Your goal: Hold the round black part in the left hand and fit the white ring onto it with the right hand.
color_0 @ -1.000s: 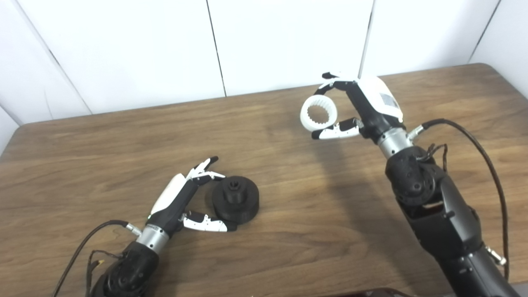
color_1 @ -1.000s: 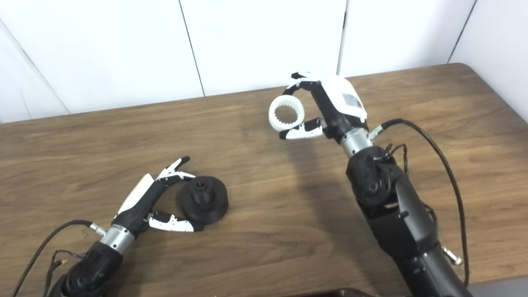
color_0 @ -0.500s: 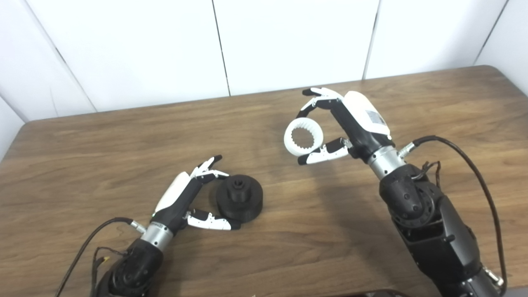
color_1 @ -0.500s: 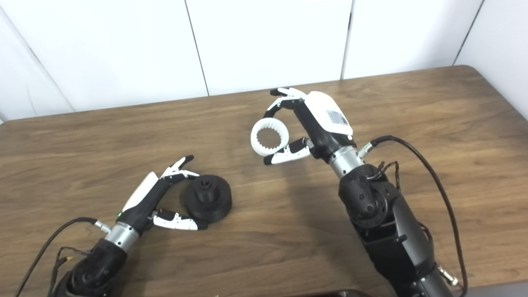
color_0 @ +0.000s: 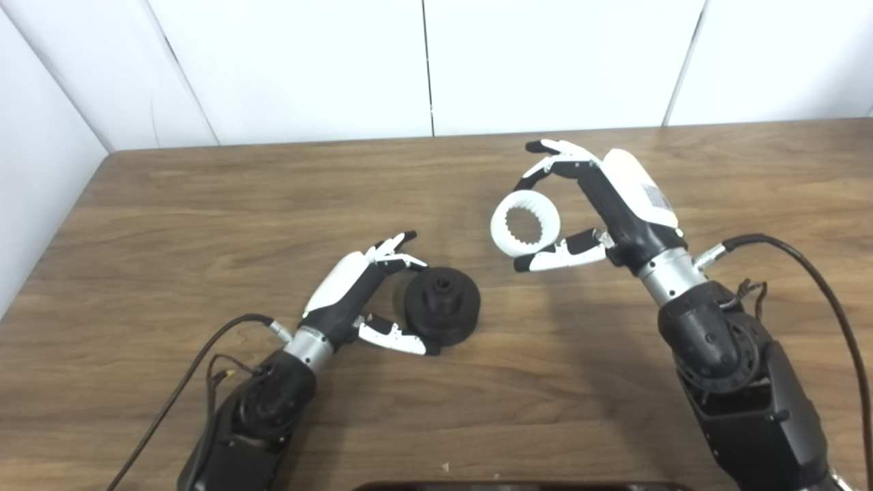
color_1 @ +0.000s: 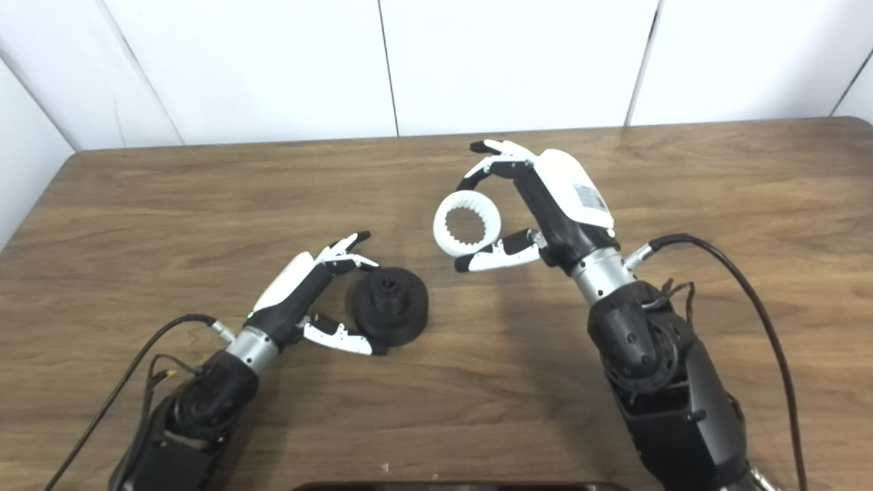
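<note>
White wall panels behind a wood table [color_0: 204, 204] — the right hand [color_0: 607, 204] pinches the white ring [color_0: 525, 232] aloft, w/ the round black part [color_0: 442, 310] on the tabletop, cupped loosely by the open left hand [color_0: 358, 300]. Best to firm that grip, then lower the ring level over the hub. Right eye view shows the thumb tip at the part's edge.

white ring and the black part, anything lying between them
Nothing: between the white ring in the right hand and the round black part shows only bare table, in both eye views.
</note>
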Tool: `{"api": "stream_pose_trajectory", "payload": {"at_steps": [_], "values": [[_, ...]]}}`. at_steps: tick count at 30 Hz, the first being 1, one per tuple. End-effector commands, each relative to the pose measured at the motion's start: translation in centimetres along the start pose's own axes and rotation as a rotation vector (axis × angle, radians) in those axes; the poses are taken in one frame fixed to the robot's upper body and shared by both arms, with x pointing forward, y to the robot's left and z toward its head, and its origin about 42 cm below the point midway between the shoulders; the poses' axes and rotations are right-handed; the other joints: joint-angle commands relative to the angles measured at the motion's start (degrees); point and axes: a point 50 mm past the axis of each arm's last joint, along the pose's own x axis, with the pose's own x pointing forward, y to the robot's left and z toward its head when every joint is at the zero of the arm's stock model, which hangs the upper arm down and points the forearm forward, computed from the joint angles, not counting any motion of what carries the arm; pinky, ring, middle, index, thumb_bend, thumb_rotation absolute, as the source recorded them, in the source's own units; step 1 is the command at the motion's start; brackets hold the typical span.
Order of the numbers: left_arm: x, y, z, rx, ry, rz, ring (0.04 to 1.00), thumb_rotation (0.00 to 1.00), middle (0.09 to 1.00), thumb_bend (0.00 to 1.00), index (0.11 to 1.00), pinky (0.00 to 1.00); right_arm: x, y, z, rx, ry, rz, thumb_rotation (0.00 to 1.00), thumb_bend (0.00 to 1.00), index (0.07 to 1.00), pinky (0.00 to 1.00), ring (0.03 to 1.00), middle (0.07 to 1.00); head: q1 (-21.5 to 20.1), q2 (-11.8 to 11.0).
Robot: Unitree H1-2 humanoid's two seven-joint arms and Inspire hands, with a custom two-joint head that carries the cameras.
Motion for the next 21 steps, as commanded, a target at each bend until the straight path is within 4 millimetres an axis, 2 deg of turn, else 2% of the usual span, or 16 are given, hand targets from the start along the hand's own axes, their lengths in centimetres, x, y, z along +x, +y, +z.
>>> {"api": "stream_pose_trajectory", "payload": {"at_steps": [1,11,21], "values": [[0.6,-0.7,0.5,0.009,0.013,-0.050,1.000,0.36,1.000,0.97,0.636,1.00,0.8,-1.0,2.0,-0.009,-0.106,-0.030,0.16,0.52,0.493,0.80,0.888,0.860,0.4,0.0],[0.7,-1.1,1.0,0.009,0.012,-0.041,1.000,0.35,1.000,0.98,0.630,1.00,0.3,0.4,3.9,0.086,-0.134,0.028,0.16,0.52,0.493,0.93,0.933,0.875,1.8,0.5],[0.9,-1.5,1.3,-0.006,0.002,-0.034,1.000,0.35,1.000,0.97,0.619,1.00,0.0,2.2,5.0,0.090,-0.138,0.089,0.16,0.52,0.493,0.93,0.917,0.873,2.8,0.9]]}}
